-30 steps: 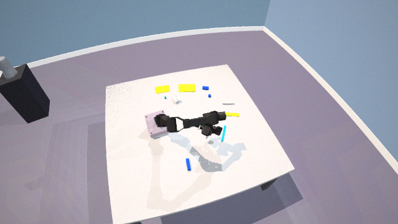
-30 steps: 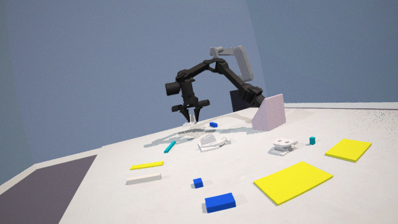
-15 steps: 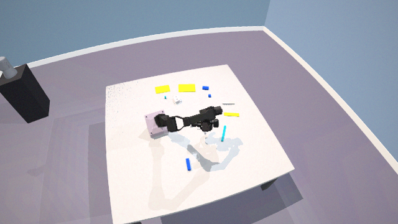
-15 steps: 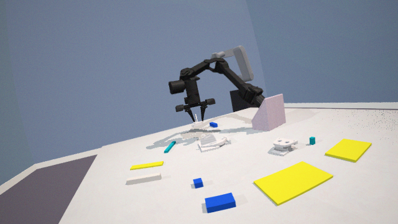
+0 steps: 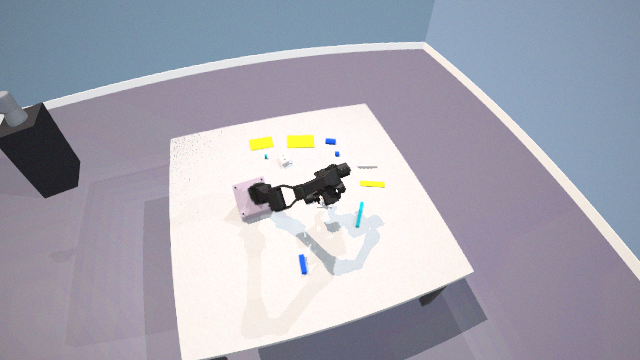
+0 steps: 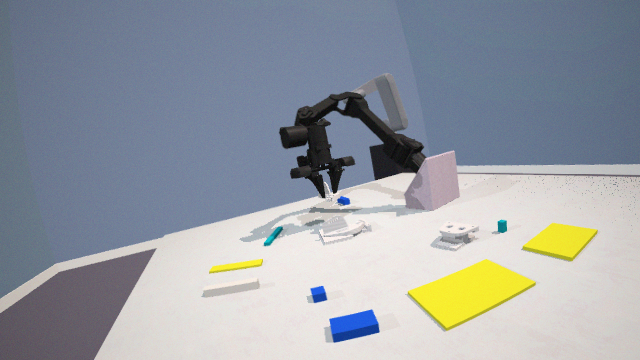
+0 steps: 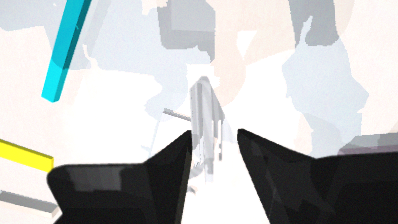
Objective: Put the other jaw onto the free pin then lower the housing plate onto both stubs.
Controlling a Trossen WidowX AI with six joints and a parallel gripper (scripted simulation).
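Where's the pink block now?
Exterior view: right of centre on the white table, at the foot of the black arm, behind the white holed part.

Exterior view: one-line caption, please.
Jaws shut on a white part, held above the table near the white assembly.

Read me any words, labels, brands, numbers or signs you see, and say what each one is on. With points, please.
There are none that I can read. The yellow plates (image 5: 300, 141) (image 6: 471, 294), blue blocks (image 5: 330, 141) (image 6: 354, 325) and pink block (image 5: 252, 215) (image 6: 442, 181) show no writing.
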